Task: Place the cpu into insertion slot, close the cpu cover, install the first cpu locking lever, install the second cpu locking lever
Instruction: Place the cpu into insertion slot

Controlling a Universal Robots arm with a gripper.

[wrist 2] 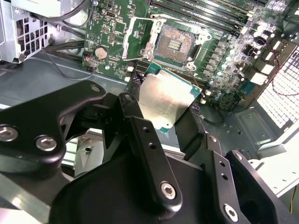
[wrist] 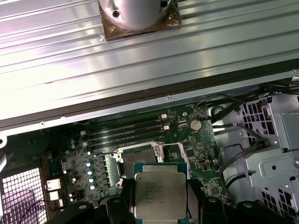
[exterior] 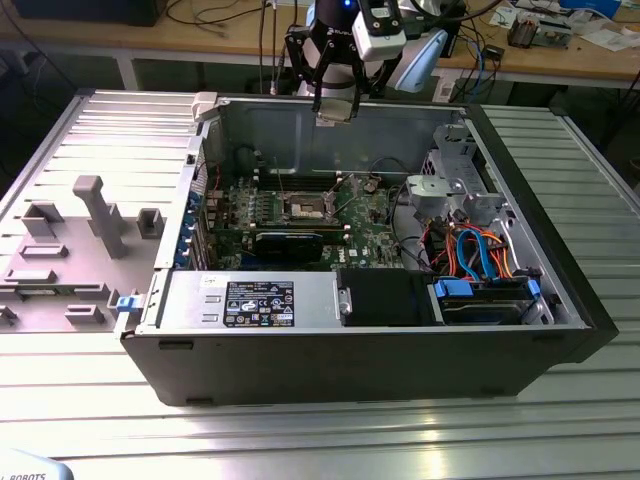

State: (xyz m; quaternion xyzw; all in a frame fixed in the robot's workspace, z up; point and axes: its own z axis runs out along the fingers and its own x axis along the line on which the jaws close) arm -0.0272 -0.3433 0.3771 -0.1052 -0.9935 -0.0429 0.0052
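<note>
Item: cpu (wrist 2: 166, 98), grasped by opposite edges in the gripper (wrist 2: 163, 102), well above the insertion slot (wrist 2: 175, 44). The cpu cover (wrist 2: 138, 36) stands open beside the slot. Your risk: a tilted or off-centre descent may bend the slot's contacts or snag the cover.

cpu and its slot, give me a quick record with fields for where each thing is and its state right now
cpu: gripped by its edges, hanging in the air short of the slot, not seated
claw: shut on the cpu, above the open computer case
insertion slot: empty, contact field bare, on the green motherboard
cpu cover: swung open, standing beside the slot rather than over it
task state: cpu not yet placed, cover not closed
</note>
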